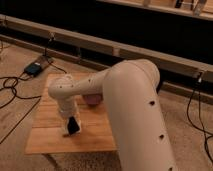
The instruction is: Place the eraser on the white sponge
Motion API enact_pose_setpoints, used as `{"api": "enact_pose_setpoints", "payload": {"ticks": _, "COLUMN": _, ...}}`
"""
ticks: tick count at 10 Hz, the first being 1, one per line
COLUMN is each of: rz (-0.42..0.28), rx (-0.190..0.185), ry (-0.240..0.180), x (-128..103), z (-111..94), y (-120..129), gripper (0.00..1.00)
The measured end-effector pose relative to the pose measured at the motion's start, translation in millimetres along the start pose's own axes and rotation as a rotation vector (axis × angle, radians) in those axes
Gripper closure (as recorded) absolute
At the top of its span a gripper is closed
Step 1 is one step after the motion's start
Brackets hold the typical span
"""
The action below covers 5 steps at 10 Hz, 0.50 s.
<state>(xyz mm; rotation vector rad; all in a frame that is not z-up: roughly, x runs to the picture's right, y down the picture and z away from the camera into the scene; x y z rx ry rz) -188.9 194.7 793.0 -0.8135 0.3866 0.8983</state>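
A large cream robot arm (131, 105) bends over a small wooden table (47, 137), its dark gripper (72, 126) low near the front edge, bare wood to its left; eraser and white sponge are hidden.

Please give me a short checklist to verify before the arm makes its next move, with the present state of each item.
1. Hand located, low over the wooden table near its front: ok.
2. Eraser in view: cannot tell; only a dark shape sits at the hand.
3. White sponge in view: not ok, no pale pad shows.
4. Hand's grip state: cannot tell.
5. Pinkish object behind the hand, partly hidden by the arm: apart from the hand, ok.
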Motion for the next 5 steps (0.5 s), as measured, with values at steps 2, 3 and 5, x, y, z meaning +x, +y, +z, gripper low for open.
{"api": "enact_pose_setpoints", "payload": {"ticks": 2, "rz": -0.002, "rx": -0.01, "ry": -0.006, "x": -0.8, "z": -2.6, "y": 1.7, "gripper": 0.2}}
{"api": "enact_pose_setpoints", "payload": {"ticks": 3, "rz": 0.001, "rx": -0.016, "ry": -0.011, "x": -1.5, "z": -5.0, "y": 1.9, "gripper": 0.2}}
{"api": "enact_pose_setpoints", "payload": {"ticks": 5, "rz": 0.014, "rx": -0.021, "ry": -0.015, "x": -1.5, "z": -9.2, "y": -1.5, "gripper": 0.2}}
